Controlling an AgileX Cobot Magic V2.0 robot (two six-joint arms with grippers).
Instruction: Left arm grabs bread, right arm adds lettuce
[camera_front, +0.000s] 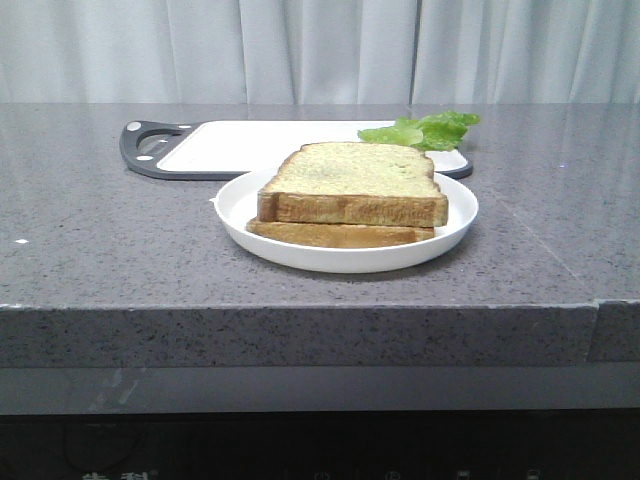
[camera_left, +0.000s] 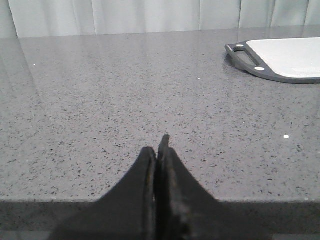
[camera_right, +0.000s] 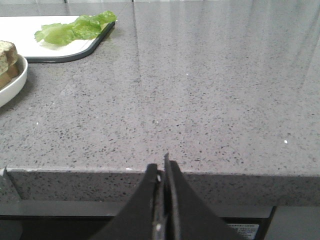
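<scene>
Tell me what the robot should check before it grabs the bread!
1. Bread reachable: ok, two slices stacked on the plate, nothing covering the top one.
2. Left gripper ready to grab: not ok, fingers shut, over bare counter.
3. Right gripper ready: not ok, shut, at the counter edge.
4. Lettuce free: ok, lying loose on the cutting board behind the plate.
5. Path to the bread clear: ok in the front view.

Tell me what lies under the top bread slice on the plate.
Under the top bread slice lies a second slice, only its front crust edge showing, on the white plate. Anything between them is covered.
</scene>
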